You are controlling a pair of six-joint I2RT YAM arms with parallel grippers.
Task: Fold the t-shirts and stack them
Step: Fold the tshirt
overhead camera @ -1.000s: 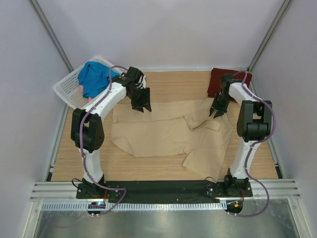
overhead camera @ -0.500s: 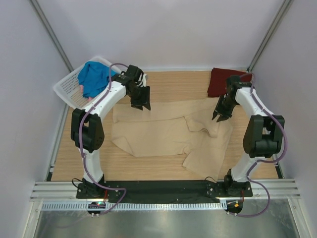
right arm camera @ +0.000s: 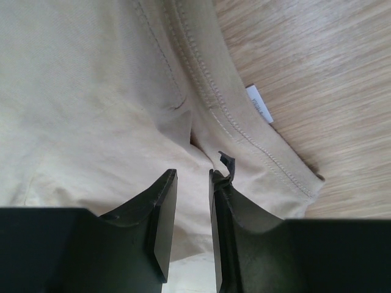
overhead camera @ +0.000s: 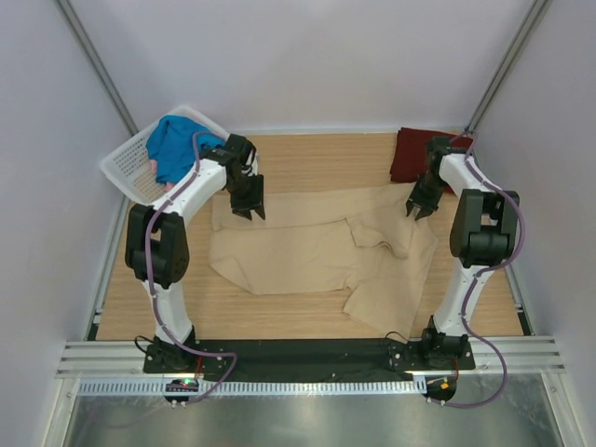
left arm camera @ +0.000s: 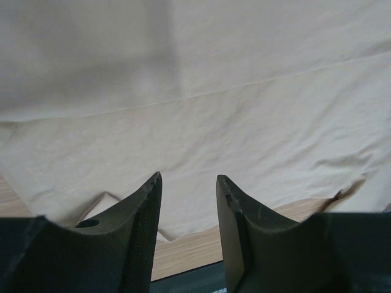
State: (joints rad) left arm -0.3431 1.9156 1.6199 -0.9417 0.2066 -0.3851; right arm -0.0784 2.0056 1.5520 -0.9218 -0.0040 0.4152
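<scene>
From above, I see the tan shirt (overhead camera: 307, 251) spread across the middle of the table (overhead camera: 317, 149), rumpled along its right side. The maroon shirt (overhead camera: 414, 154) lies at the far right corner and the blue shirt (overhead camera: 175, 149) sits in the basket (overhead camera: 121, 172). The left gripper (overhead camera: 248, 202) hangs over the tan shirt's far-left edge, and the right gripper (overhead camera: 419, 207) over its far-right edge. My worry is an uneven pickup, with one side lifting and the other slipping, so the fold skews.

On the left wrist view, the left gripper (left arm camera: 189, 183) stands moderately parted and empty above smooth cloth. It could pinch only the top layer.

On the right wrist view, the right gripper (right arm camera: 192, 177) shows a narrow gap with nothing pinched, beside the stitched hem (right arm camera: 211, 97) and label (right arm camera: 259, 104). A gap that tight may ride over the thick hem and miss.
</scene>
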